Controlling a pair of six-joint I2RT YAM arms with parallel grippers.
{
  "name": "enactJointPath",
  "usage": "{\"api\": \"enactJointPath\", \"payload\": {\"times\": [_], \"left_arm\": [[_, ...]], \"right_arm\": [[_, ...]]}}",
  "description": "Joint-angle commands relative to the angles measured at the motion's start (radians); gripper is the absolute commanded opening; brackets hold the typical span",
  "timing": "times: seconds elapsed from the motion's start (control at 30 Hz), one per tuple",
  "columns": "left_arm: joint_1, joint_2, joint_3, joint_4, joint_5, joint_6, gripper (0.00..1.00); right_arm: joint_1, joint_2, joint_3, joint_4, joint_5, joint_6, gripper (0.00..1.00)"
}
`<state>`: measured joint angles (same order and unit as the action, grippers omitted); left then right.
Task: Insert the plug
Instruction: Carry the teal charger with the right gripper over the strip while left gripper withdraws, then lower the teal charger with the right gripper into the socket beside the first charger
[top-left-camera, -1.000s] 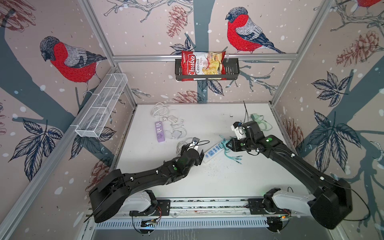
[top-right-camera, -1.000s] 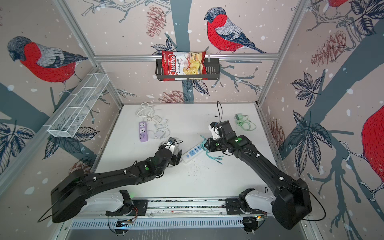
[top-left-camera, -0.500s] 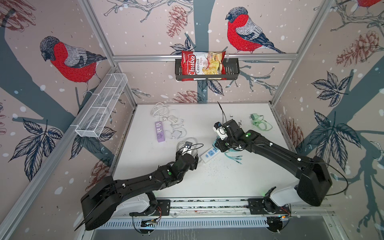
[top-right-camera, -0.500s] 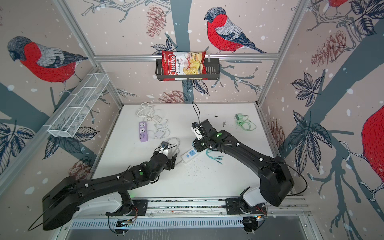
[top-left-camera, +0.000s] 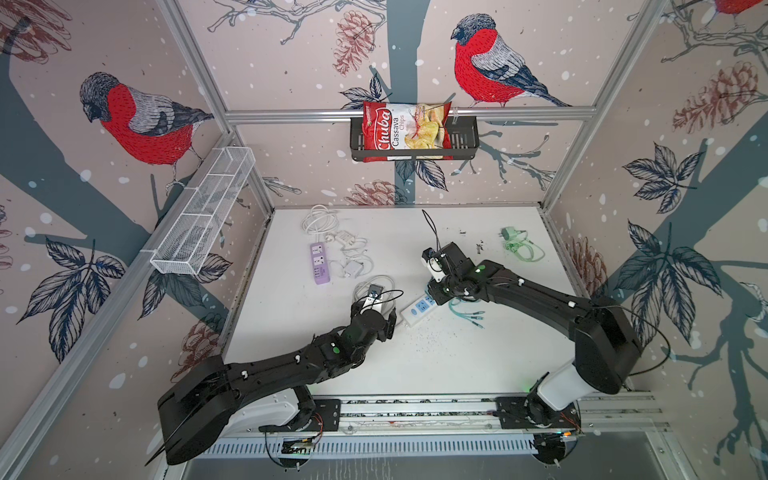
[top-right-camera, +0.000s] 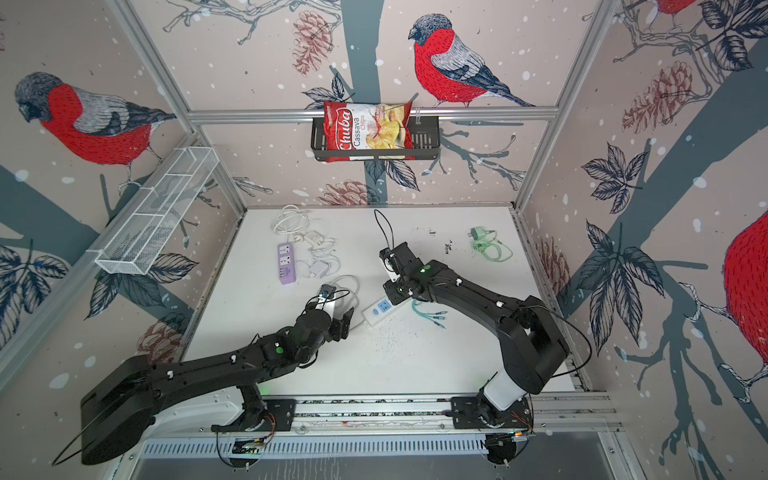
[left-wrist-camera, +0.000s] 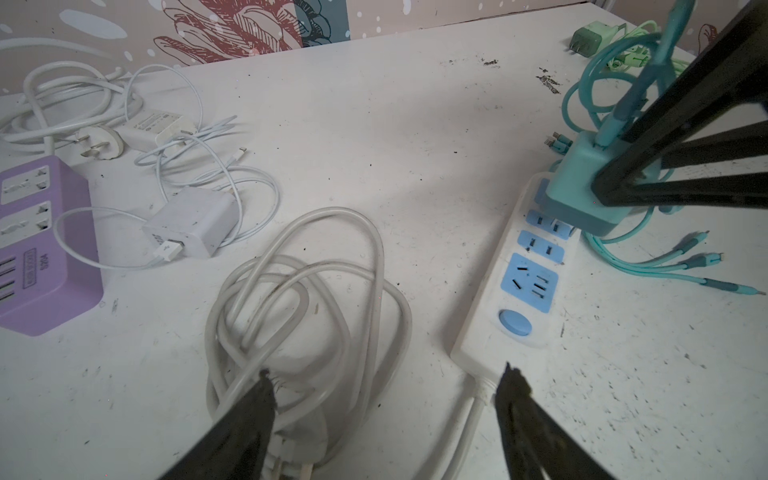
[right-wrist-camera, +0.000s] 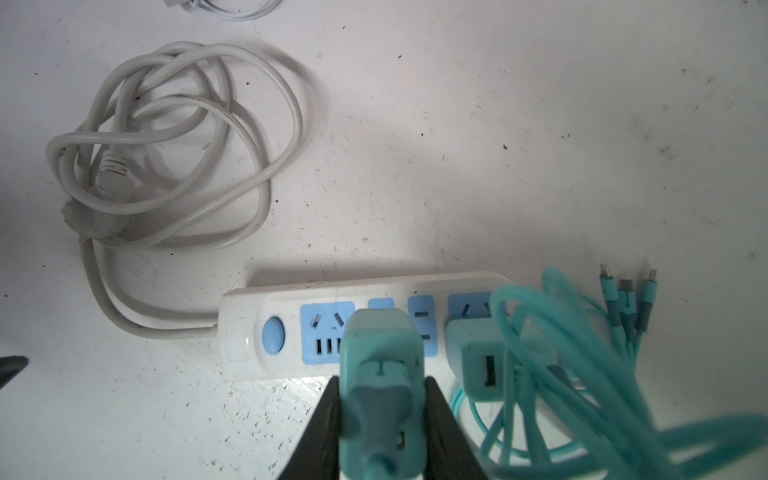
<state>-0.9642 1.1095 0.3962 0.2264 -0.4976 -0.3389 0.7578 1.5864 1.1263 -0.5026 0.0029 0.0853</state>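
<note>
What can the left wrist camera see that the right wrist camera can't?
Only left wrist: the purple power strip, the green adapter, and the open left gripper. Only right wrist: the USB slot on a teal block beside the teal plug. Both: the white power strip, its coiled cord, and the right gripper shut on that plug.

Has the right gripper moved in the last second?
Yes. The right gripper, shut on the teal plug, has shifted left in both top views, away from the green charger toward the purple strip.
</note>
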Motion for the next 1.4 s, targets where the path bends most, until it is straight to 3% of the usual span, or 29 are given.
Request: {"api": "enactJointPath", "payload": {"times": [0.0,1.37], "left_arm": [[0.001,0.001,-0.005,0.030,0.007,0.010,0.82],[0.001,0.029,-0.006,0.082,0.008,0.028,0.82]], "right_arm": [[0.003,0.009,-0.001,0.026,0.022,0.019,0.08],[-0.003,0.087,-0.069,0.041,-0.067,-0.038,0.08]]}}
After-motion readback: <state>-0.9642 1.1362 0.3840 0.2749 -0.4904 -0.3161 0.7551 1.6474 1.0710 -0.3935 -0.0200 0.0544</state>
